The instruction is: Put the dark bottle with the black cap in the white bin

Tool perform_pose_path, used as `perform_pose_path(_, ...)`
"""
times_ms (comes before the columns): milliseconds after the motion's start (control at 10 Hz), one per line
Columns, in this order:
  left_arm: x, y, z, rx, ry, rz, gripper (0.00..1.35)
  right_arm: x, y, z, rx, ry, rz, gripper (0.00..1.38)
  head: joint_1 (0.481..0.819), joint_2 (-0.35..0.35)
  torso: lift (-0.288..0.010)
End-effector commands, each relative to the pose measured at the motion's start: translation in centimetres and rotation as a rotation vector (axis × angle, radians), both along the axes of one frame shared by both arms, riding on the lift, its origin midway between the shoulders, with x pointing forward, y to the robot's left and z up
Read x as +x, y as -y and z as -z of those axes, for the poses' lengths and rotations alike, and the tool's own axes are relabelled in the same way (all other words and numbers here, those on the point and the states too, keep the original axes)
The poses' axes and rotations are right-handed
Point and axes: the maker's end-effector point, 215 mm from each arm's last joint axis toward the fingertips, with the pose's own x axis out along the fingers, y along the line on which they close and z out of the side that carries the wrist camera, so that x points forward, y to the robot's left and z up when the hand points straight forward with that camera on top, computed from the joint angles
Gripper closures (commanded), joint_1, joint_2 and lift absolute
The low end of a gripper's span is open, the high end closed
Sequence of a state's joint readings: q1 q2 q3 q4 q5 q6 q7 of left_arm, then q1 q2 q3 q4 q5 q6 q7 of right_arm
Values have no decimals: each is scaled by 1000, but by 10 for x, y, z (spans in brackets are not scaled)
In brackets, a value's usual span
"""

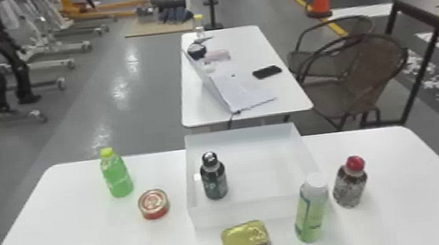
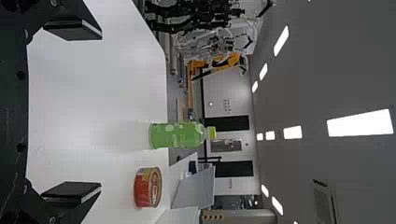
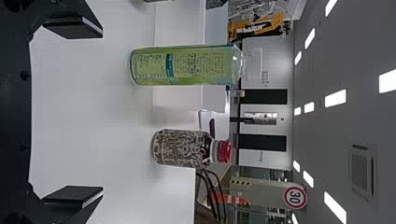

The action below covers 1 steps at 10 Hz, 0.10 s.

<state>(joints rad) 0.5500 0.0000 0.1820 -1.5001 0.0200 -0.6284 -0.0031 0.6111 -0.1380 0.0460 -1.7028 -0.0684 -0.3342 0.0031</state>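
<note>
One gold tin [image 1: 245, 241] lies closest to us, bottom centre of the head view. Left of centre, the dark bottle [image 1: 214, 180] stands inside the white bin [image 1: 241, 212]. Our left gripper [image 2: 100, 111] and right gripper [image 3: 102, 112] hold nothing, fingers apart. We judge the placing done; next, we just leave it standing.

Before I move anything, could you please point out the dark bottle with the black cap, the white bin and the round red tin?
Dark bottle with the black cap [image 1: 215, 182]: head view, on its body.
White bin [image 1: 241, 213]: head view, on its near wall.
Round red tin [image 2: 143, 187]: left wrist view, on its side.
</note>
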Motion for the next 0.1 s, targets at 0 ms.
perform_pose_path(0, 1, 2, 1, -7, 2, 2, 160, 0, 0, 0, -1, -1, -1, 111, 549, 0, -100)
